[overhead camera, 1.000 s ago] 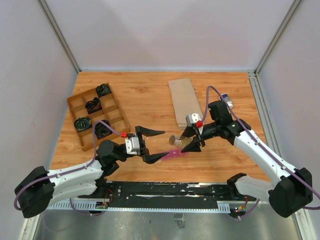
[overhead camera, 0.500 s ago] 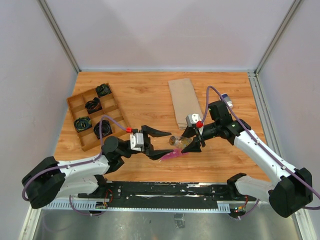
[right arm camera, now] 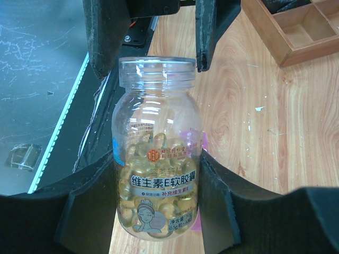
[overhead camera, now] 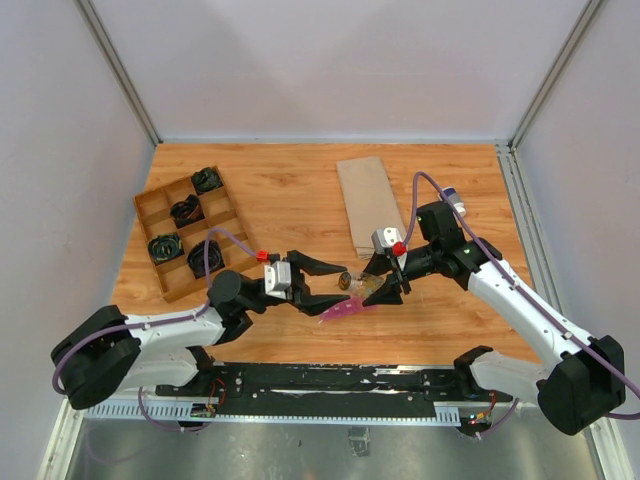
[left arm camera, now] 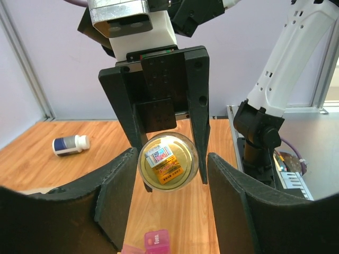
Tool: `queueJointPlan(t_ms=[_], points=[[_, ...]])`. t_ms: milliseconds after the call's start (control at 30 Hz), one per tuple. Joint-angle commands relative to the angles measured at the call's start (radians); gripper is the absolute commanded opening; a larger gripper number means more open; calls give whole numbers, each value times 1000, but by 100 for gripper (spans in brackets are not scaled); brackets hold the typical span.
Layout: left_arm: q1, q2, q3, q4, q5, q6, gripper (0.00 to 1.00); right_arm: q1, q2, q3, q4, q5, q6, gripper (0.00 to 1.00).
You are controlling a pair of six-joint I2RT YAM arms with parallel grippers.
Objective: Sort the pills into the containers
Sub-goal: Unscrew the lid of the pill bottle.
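Observation:
My right gripper point(overhead camera: 386, 285) is shut on a clear bottle of yellow softgels point(overhead camera: 353, 282), held on its side above the table. In the right wrist view the bottle point(right arm camera: 156, 169) fills the space between the pads. My left gripper point(overhead camera: 326, 283) is open, with its fingers on either side of the bottle's capped end. The gold sticker-marked end point(left arm camera: 168, 161) sits between the fingers with small gaps. The magenta-pink containers strip point(overhead camera: 340, 308) lies on the table just below, and its end shows in the left wrist view point(left arm camera: 156, 241).
A brown wooden divided tray point(overhead camera: 168, 291) with black items stands at the left. A flat cardboard piece point(overhead camera: 365, 200) lies at the back middle. A small white-capped bottle point(overhead camera: 453, 200) lies at the right and also shows in the left wrist view point(left arm camera: 70, 144).
My left gripper has moved right towards the bottle, and its open fingers now flank the bottle's end. The right gripper and bottle have stayed put.

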Motion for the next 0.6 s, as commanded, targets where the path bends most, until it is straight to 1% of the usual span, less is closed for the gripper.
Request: queueJointPlan(t_ms=[0,167,333,567], points=[[6,11,27,54,13,-12,58,-11,-24,35,-9,-42,-21,10],[6,17,29,53,13,-15,56,-10,-23,34,-9,-42,-21,10],[9,28,35,47,16,-25,50,-11,-23,34,-9,-42,-20,10],[20,42,44,35,33,-47,51,-11,-25,34,-9,-43,-21,10]])
